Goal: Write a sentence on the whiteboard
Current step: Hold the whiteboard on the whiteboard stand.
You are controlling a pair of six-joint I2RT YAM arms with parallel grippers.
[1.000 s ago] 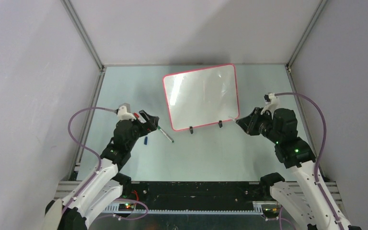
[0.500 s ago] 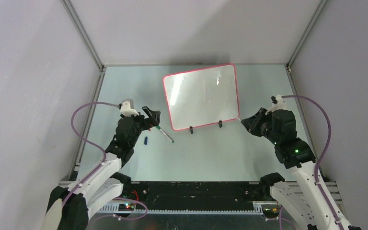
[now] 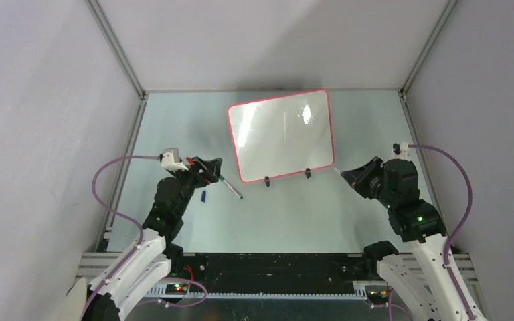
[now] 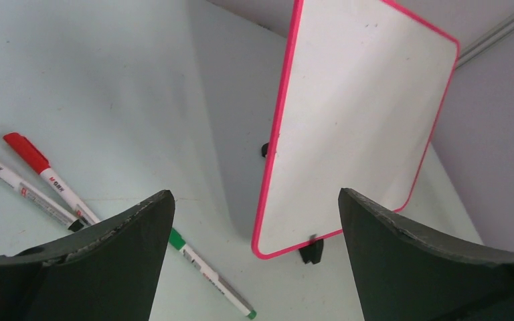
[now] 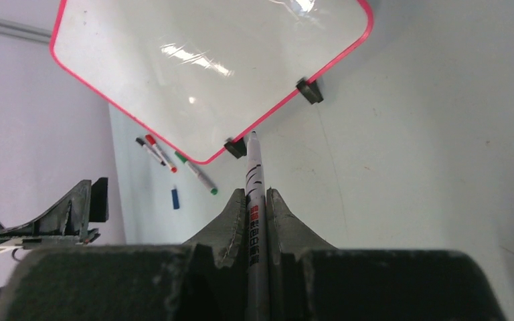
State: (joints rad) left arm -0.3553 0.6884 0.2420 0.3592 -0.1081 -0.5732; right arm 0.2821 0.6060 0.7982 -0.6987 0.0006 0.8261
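My right end effector (image 5: 254, 194) is clamped on a white marker (image 5: 253, 167), its two fingers (image 5: 231, 221) pressed against the barrel from either side and the tip pointing away from me toward the far edge of the bench (image 3: 294, 214). The whiteboard (image 3: 281, 134) stands on its two little black feet (image 3: 266, 180) in the far half of the bench, a little right of centre, leaning back so that its glossy white face (streaked with glare from overhead) is turned up toward me inside its thin red frame. From above, the marker tip sits just beside the board's lower corner on the side nearest the right edge of the bench. I cannot tell whether it touches the frame. In my right wrist view the tip lines up with one of the feet. My left end effector (image 4: 254, 200) is spread wide and holds nothing, and it hangs over the left part of the bench, well apart from the board. Below and just beside it lie three loose markers: a green-capped marker (image 4: 207, 274) nearest the board, then a red-capped marker (image 4: 47, 175) and a black-capped marker (image 4: 20, 190) side by side. A small blue cap (image 3: 203, 196) lies a little closer to the near edge.
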